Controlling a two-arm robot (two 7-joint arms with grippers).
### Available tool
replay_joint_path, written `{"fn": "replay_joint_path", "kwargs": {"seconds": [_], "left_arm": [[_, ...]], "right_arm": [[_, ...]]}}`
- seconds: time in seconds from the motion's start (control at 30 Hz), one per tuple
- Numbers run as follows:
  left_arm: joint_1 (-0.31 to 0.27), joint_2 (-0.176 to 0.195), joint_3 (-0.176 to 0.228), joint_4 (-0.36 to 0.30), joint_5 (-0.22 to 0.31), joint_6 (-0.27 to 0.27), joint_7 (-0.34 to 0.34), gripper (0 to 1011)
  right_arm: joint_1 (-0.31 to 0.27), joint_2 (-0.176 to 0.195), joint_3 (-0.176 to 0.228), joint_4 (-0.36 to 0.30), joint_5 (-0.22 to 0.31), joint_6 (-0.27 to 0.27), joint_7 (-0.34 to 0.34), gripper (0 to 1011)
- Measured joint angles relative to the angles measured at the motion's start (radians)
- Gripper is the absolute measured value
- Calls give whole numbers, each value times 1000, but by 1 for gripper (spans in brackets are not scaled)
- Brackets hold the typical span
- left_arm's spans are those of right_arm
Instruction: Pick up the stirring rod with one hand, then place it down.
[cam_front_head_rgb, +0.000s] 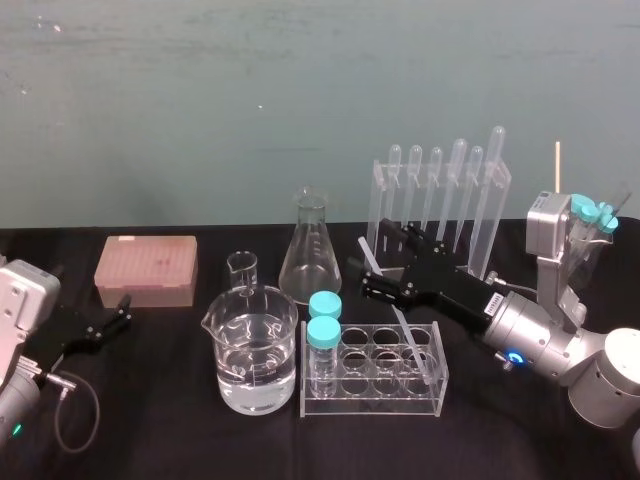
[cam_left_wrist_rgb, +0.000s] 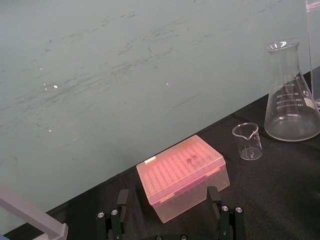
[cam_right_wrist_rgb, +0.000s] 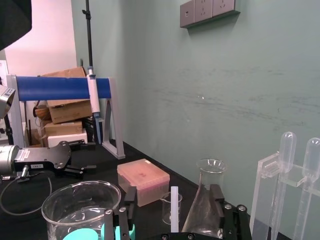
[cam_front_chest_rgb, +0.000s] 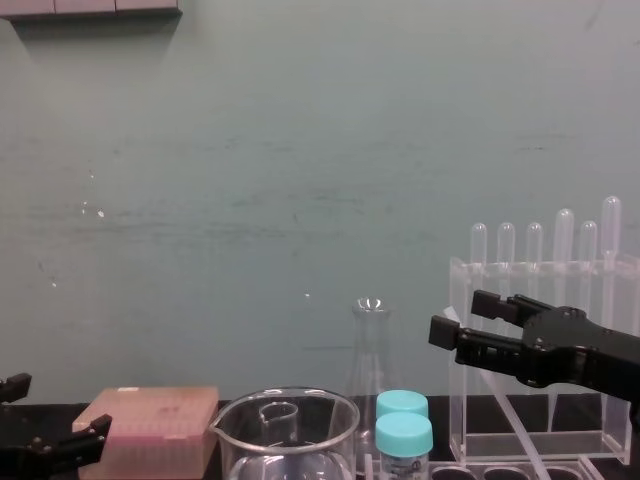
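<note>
While my left tool (cam_front_head_rgb: 110, 320) rests parted at the worktop's left, my right tool (cam_front_head_rgb: 372, 262) straddles the stirring rod (cam_right_wrist_rgb: 174, 210), jaws apart, leaning in the clear rack (cam_front_head_rgb: 370, 408). Best bet: stay open, then back away from the rod.

Middle of stirring rod (cam_front_head_rgb: 413, 344) behind right pincer (cam_front_head_rgb: 372, 262)

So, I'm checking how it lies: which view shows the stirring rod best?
Head view: the rod slants from the open right hand down across the rack. Right wrist view gives a short stub of rod between the fingers; chest view, a faint lower stretch below the hand.
</note>
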Motion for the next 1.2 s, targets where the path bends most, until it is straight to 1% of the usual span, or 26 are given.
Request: {"fn": "replay_joint_path", "kwargs": {"seconds": [0.03, 0.07, 0.17, 0.23, 0.33, 0.4, 0.43, 0.53, 0.57, 0.7, 0.73, 0.77, 0.8, 0.9, 0.93, 0.97, 1.0, 1.1, 1.2], "left_arm": [[0, 0, 0, 0, 0, 0, 0, 1000], [0, 0, 0, 0, 0, 0, 0, 1000], [0, 0, 0, 0, 0, 0, 0, 1000], [0, 0, 0, 0, 0, 0, 0, 1000], [0, 0, 0, 0, 0, 0, 0, 1000], [0, 0, 0, 0, 0, 0, 0, 1000], [0, 0, 0, 0, 0, 0, 0, 1000], [0, 0, 0, 0, 0, 0, 0, 1000], [0, 0, 0, 0, 0, 0, 0, 1000], [0, 0, 0, 0, 0, 0, 0, 1000], [0, 0, 0, 0, 0, 0, 0, 1000], [0, 0, 0, 0, 0, 0, 0, 1000], [0, 0, 0, 0, 0, 0, 0, 1000], [0, 0, 0, 0, 0, 0, 0, 1000], [0, 0, 0, 0, 0, 0, 0, 1000], [0, 0, 0, 0, 0, 0, 0, 1000], [0, 0, 0, 0, 0, 0, 0, 1000], [0, 0, 0, 0, 0, 0, 0, 1000], [0, 0, 0, 0, 0, 0, 0, 1000]], "right_arm": [[0, 0, 1, -1, 1, -2, 0, 911], [-1, 0, 3, -3, 3, -5, 0, 964], [-8, -1, 17, -25, 20, -20, 0, 1003], [-14, -3, 27, -41, 30, -30, -2, 1003], [-25, -4, 49, -76, 38, -47, -29, 1003], [-34, -4, 68, -98, 31, -54, -69, 1003], [-42, -3, 83, -113, 20, -54, -106, 1003], [-55, 1, 105, -132, -6, -47, -168, 1003], [-65, 6, 120, -144, -25, -37, -209, 1003], [-99, 26, 154, -172, -69, -3, -294, 1003], [-119, 36, 164, -185, -84, 16, -320, 1003], [-119, 36, 164, -185, -84, 16, -320, 1003], [-137, 45, 173, -197, -96, 37, -343, 1003], [-169, 56, 185, -216, -110, 73, -372, 1003], [-188, 61, 189, -228, -117, 104, -390, 1003], [-197, 62, 191, -234, -120, 123, -400, 1003], [-211, 63, 195, -242, -125, 159, -420, 1003], [-225, 59, 202, -252, -129, 200, -442, 1003], [-224, 59, 202, -252, -129, 196, -441, 1003]]}}
